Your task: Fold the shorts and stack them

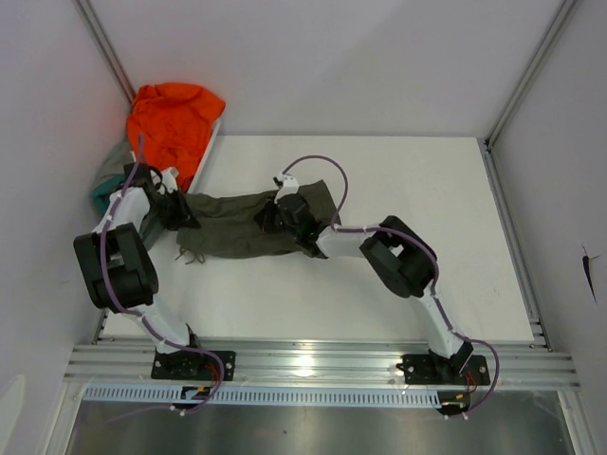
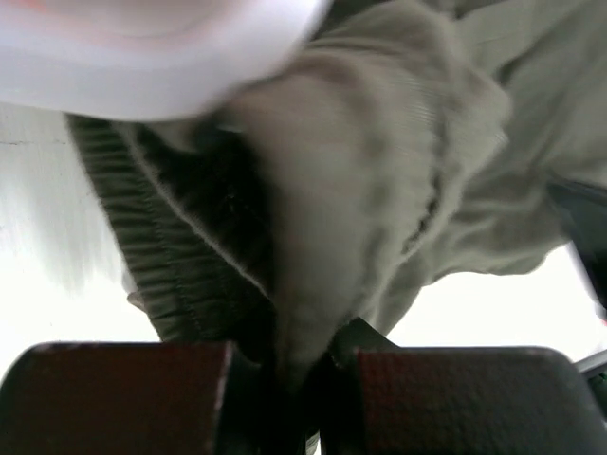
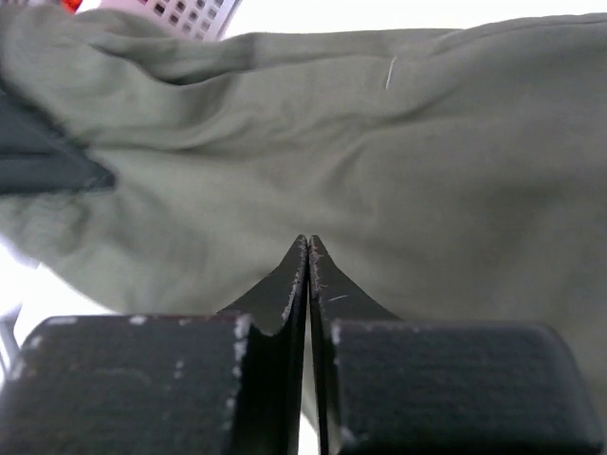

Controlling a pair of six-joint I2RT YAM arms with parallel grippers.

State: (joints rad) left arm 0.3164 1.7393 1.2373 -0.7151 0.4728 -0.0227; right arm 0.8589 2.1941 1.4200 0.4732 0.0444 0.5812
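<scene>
The olive green shorts (image 1: 232,223) lie stretched out across the white table (image 1: 398,180) between my two grippers. My left gripper (image 1: 182,216) is shut on a fold at their left end; in the left wrist view the cloth (image 2: 379,142) bunches into the closed jaws (image 2: 303,365). My right gripper (image 1: 275,216) sits on the shorts' right half. In the right wrist view its tips (image 3: 308,242) are pressed together against the cloth (image 3: 427,161). A grey garment (image 1: 116,156) shows only as a sliver in the pile at the far left.
An orange garment (image 1: 175,118) is heaped over a white basket (image 1: 211,142) at the table's back left corner, with a teal garment (image 1: 102,194) below it. Walls close in the table on the left, back and right. A metal rail (image 1: 322,365) runs along the near edge.
</scene>
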